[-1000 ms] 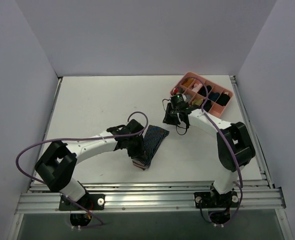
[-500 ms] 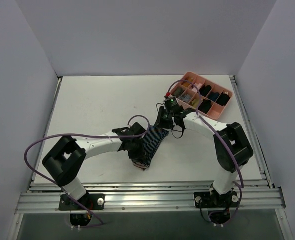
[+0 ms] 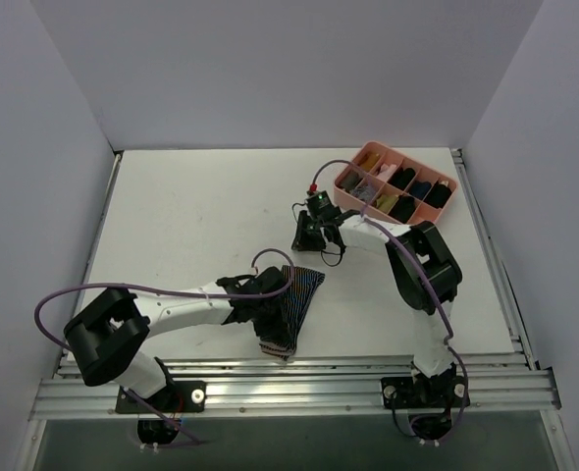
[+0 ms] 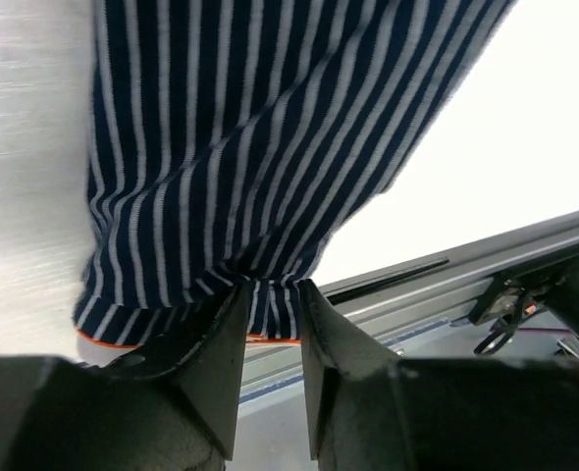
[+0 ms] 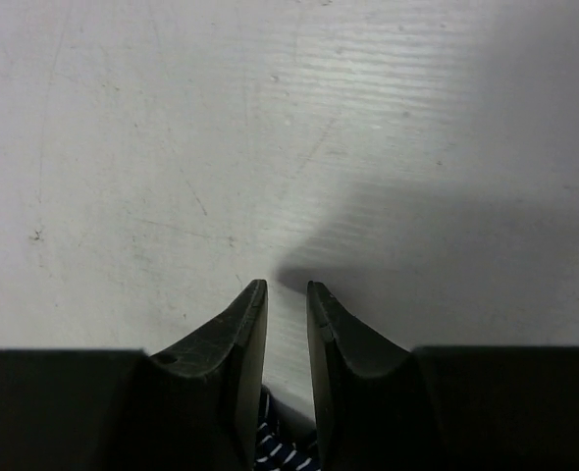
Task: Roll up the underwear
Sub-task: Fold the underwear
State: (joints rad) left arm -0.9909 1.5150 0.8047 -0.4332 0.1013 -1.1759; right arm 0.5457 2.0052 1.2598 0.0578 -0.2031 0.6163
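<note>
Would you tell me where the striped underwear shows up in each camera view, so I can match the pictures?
Top external: the underwear lies bottom centre, beside the left gripper.
Left wrist: it fills the upper half, its hem lying between the parted fingers.
Right wrist: only a striped sliver shows at the bottom edge, between that gripper's fingers.
Shared landmark: the white table.

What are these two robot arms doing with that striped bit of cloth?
The left gripper has its parted fingers on the underwear, a navy striped garment folded into a strip on the table, at its near end by the reddish waistband. The right gripper is poised over the table just past the cloth's far end, its fingers nearly together with nothing between the tips. No roll has formed yet. A pink divided tray sits at the far right.
</note>
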